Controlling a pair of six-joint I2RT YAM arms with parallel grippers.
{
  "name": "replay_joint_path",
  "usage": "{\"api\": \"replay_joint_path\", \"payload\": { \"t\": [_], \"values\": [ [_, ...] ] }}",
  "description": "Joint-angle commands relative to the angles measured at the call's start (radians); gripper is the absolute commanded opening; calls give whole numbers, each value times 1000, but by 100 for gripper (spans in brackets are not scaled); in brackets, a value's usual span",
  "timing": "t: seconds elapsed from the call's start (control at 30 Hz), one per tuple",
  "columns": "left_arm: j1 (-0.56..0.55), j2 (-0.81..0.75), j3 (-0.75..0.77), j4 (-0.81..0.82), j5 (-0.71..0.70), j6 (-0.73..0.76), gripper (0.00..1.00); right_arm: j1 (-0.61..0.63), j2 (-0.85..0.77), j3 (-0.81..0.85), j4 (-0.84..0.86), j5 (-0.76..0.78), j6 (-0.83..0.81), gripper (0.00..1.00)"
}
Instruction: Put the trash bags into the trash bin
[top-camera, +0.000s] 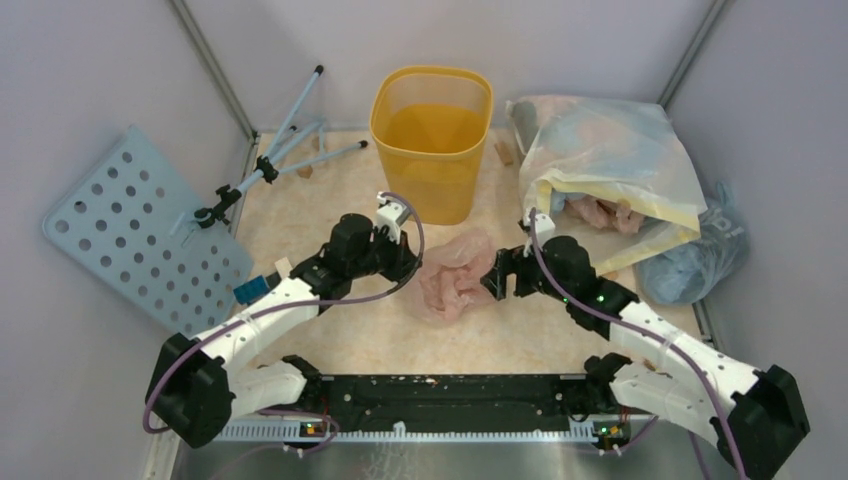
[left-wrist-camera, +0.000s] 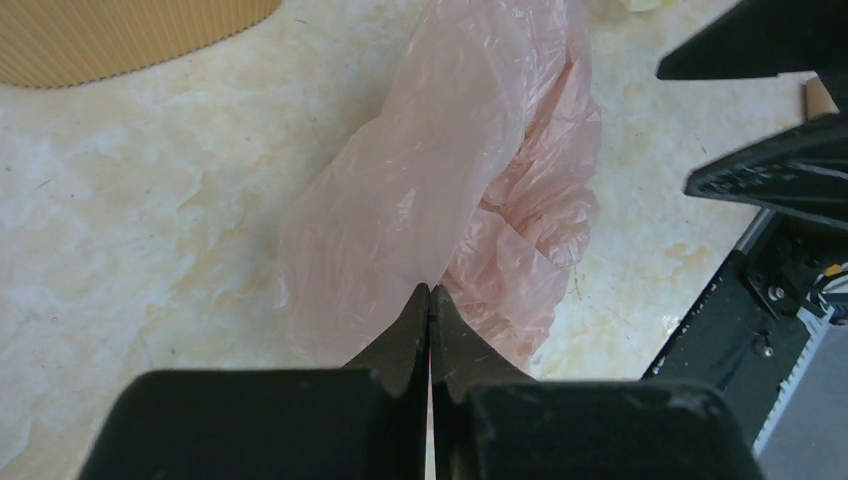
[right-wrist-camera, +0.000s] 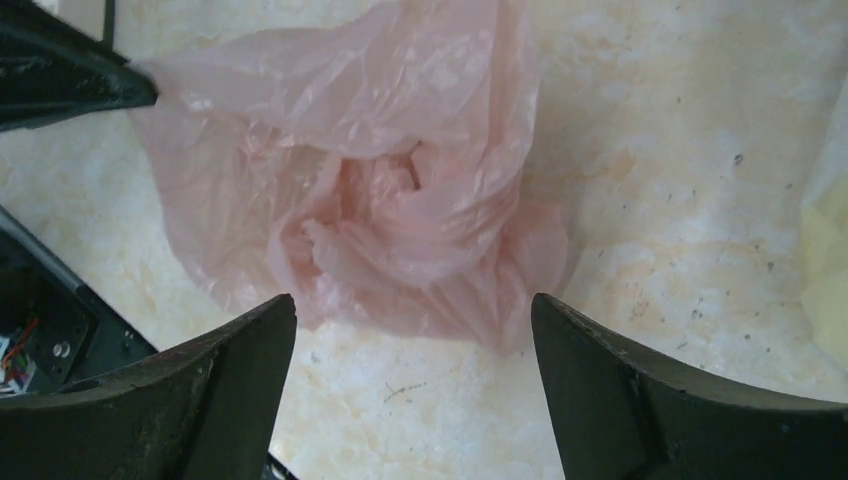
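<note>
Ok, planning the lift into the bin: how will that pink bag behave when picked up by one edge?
The pink bag is thin, crumpled film, so it will probably hang limp and trail. It is translucent, so likely very light and apt to drift. Its glossy surface might slip from a small pinch.

Soft, even, bright light, faint shadows; wrist views slightly blurred up close.

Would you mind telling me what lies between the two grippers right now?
The crumpled pink bag lies between the left gripper and the right gripper, with nothing else there; the top view shows this best.
</note>
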Motion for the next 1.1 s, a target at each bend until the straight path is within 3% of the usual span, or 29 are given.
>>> {"api": "replay_joint_path", "payload": {
  "t": [0.0, 0.23, 0.3, 0.43, 0.57, 0.67, 0.93, 1.0, 1.07],
  "values": [
    [-2, -47, 3, 38, 65, 3, 0, 10, 149, 130, 30, 102, -34, 87],
    [-2, -95, 23, -8, 78, -8, 0, 10, 342, 218, 68, 226, 9, 82],
    [-1, -108, 32, -36, 20, -31, 0, 11, 376, 230, 48, 274, 15, 81],
    [5, -121, 88, -154, -240, -81, 0, 11, 374, 223, -12, 403, 46, 57],
    [19, -137, 154, -236, -359, -69, 0, 3, 296, 186, -44, 504, 49, 43],
    [30, -166, 173, -271, -421, -79, 0, -12, 240, 174, -75, 557, 58, 38],
    [48, -200, 176, -334, -554, -95, 0, -18, 94, 139, -120, 676, 126, 41],
    [47, -224, 161, -296, -480, -77, 0, -19, 76, 130, -73, 566, 62, 43],
    [47, -258, 124, -213, -344, -52, 0, -19, 73, 117, 8, 308, 0, 54]
  ]
}}
